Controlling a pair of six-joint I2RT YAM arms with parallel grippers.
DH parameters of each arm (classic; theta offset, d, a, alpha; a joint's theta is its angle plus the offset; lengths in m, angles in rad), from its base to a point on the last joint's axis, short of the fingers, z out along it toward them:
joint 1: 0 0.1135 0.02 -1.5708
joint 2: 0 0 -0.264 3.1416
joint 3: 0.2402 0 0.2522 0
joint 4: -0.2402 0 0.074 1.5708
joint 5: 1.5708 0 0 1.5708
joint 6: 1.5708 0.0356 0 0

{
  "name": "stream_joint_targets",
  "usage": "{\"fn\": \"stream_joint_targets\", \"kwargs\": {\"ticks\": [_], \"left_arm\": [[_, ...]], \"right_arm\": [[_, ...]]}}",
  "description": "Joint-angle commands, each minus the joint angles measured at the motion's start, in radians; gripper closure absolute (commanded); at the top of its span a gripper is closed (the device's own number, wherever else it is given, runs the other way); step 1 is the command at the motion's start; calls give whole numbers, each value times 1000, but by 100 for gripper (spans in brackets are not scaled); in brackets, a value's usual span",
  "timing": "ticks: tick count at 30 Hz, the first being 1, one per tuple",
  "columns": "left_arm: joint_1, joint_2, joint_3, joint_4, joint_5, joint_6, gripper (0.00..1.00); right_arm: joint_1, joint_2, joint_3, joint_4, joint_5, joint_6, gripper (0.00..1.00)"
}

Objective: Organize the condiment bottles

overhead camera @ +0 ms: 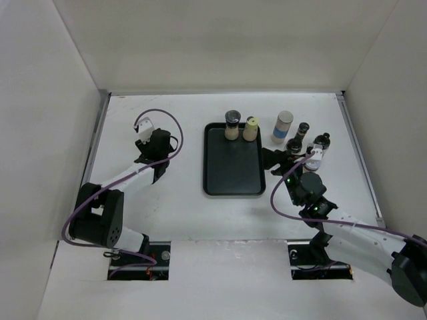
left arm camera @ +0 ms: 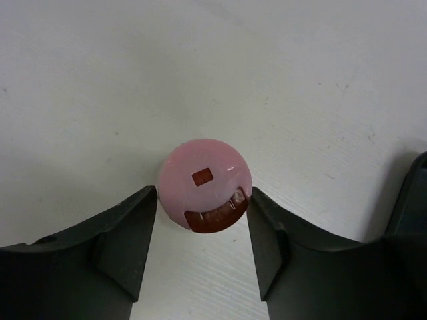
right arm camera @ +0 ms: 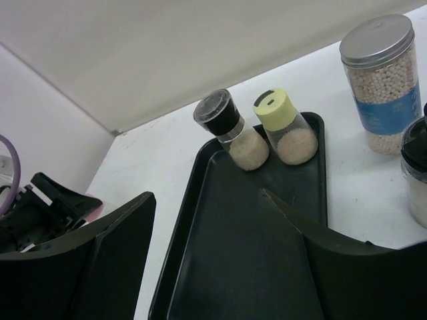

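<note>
In the left wrist view a pink-lidded bottle (left arm camera: 204,185) stands upright on the white table, seen from above. My left gripper (left arm camera: 203,200) has a finger touching each side of its lid. In the top view the left gripper (overhead camera: 153,163) hides this bottle. A black-lidded bottle (overhead camera: 231,125) and a yellow-lidded bottle (overhead camera: 251,128) stand at the far end of the black tray (overhead camera: 212,180). My right gripper (overhead camera: 275,162) is open and empty over the tray's right edge; in the right wrist view (right arm camera: 210,220) its fingers stand wide apart.
A taller cylinder with a blue band (overhead camera: 282,127) and three dark-lidded bottles (overhead camera: 301,131) (overhead camera: 321,142) (overhead camera: 293,145) stand right of the tray. White walls close in the table on three sides. The tray's edge (left arm camera: 410,200) lies right of my left gripper.
</note>
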Motion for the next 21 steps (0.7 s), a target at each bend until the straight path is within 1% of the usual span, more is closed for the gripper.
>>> {"fn": "stream_joint_targets", "kwargs": {"ticks": [1,2,4,6,10,12,15,18,21], "left_arm": [[6,-6,37,63,-31,-6,53],[-3,-18,34,64,-32,-4,58],[-22,-53,28,71,-35,0,64],[-58,-90,42,66,-32,3,66],[-182,-112,114,72,-12,20,66],[-245,-66,174,78,-3,23,66],[-301,32,275,94,26,42,66],[-325,149,376,123,43,72,66],[-332,265,488,114,45,94,66]], "right_arm": [[1,-12,43,33,-24,-6,31],[1,-14,43,33,-27,-6,31],[5,-17,43,32,-27,-8,31],[4,-14,43,36,-24,-9,31],[-2,-4,44,32,-28,-5,31],[1,-6,41,39,-22,-6,31],[-10,-4,41,32,-27,-3,31],[-5,-20,40,32,-24,-8,31],[-14,-21,37,32,-27,-6,31]]}}
